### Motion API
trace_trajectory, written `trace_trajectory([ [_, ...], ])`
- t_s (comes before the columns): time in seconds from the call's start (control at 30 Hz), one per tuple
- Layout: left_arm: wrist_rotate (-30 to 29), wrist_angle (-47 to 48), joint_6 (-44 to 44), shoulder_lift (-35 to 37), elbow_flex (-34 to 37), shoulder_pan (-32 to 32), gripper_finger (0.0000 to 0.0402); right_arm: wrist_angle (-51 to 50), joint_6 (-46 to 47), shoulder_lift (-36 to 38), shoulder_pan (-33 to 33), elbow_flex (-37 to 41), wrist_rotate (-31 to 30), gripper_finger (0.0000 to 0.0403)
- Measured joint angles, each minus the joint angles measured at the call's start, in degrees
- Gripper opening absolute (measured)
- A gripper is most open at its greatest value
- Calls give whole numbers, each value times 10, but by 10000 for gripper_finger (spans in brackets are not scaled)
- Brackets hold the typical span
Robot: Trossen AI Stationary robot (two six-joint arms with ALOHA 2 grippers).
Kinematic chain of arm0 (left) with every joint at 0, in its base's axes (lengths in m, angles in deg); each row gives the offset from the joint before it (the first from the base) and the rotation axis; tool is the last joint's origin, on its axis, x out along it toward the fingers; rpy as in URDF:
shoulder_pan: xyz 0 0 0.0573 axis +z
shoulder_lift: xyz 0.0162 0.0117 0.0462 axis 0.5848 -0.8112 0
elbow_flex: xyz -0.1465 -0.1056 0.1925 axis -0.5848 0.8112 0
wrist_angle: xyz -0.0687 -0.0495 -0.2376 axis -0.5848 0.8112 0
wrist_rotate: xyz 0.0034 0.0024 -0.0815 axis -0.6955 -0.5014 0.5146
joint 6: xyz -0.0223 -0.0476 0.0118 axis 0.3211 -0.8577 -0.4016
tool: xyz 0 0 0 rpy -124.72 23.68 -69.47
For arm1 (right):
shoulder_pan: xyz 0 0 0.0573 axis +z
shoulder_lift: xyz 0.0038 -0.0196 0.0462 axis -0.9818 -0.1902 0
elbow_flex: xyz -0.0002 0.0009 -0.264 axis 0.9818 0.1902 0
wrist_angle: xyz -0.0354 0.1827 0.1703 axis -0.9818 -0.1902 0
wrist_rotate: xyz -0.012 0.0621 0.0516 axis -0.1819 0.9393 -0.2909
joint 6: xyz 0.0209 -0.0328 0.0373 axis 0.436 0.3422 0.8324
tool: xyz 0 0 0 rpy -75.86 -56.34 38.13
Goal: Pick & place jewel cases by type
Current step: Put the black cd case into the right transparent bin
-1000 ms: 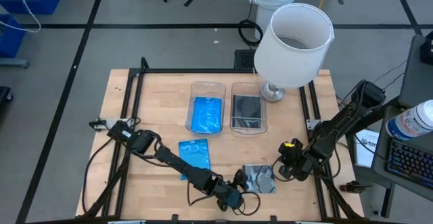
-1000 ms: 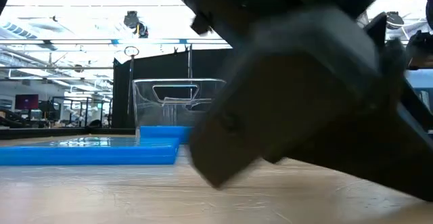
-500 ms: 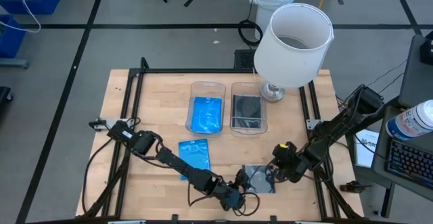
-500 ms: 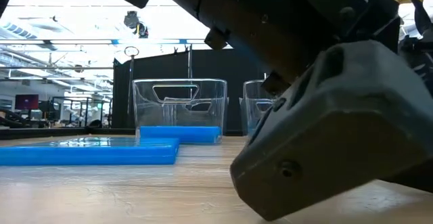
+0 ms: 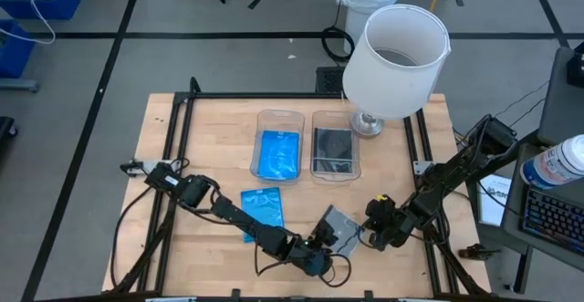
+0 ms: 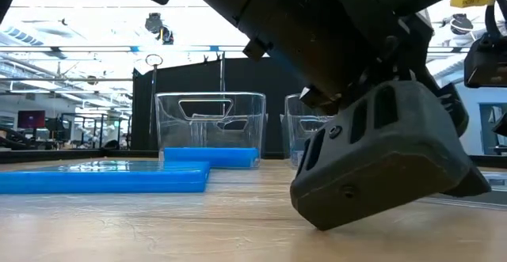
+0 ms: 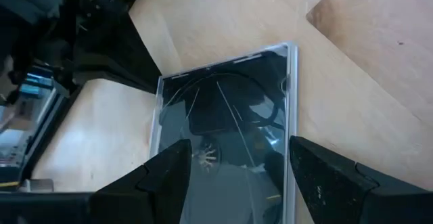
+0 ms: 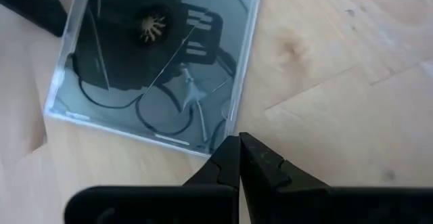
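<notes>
A clear square jewel case [image 5: 339, 232] showing a dark tray lies on the table near its front edge. My left gripper [image 5: 321, 244] reaches it from the near left, open, with one finger along each of two opposite sides [image 7: 238, 145]. Coming from the right, my right gripper [image 5: 370, 231] is shut, its tips at the case's edge. A blue jewel case [image 5: 263, 206] lies flat to the left. Farther back, one clear bin holds a blue case [image 5: 278, 153] and another holds a dark case [image 5: 333, 147]. My left gripper has the clear case between its open fingers [image 7: 169, 176]; I cannot tell whether they touch its sides. My right gripper is at the case's edge close to a corner [image 8: 223, 137] with its shut fingertips, slanting down from the table's right; whether they touch it I cannot tell. The case lies on the table.
A white lamp [image 5: 397, 56] stands at the back right, its shade above the right bin's far end. A black frame [image 5: 173, 156] runs round the table top. The bare wood between the bins and the clear case is open.
My right gripper has moved toward the table's left and down, up to the clear case's edge. The case has slid a little toward the left and far side and turned about, and now sits between my left gripper's fingers. My left gripper has swung round in place.
</notes>
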Motion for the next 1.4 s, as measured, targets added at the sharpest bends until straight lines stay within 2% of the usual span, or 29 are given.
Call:
trace_trajectory([
  [0.27,19,1,-3,0,0,3,250,1,-7,0,0,0,2,0],
  [0.47,-12,-10,-18,0,1,3,250,22,-41,0,1,1,1,0],
  [0.7,-5,-15,-17,0,2,5,250,37,-50,0,1,2,1,0],
  [1.07,-29,-36,-7,-1,2,4,250,39,-55,0,2,1,-9,0],
  [1.4,-38,-58,36,-1,2,4,250,38,-67,1,1,1,-4,0],
])
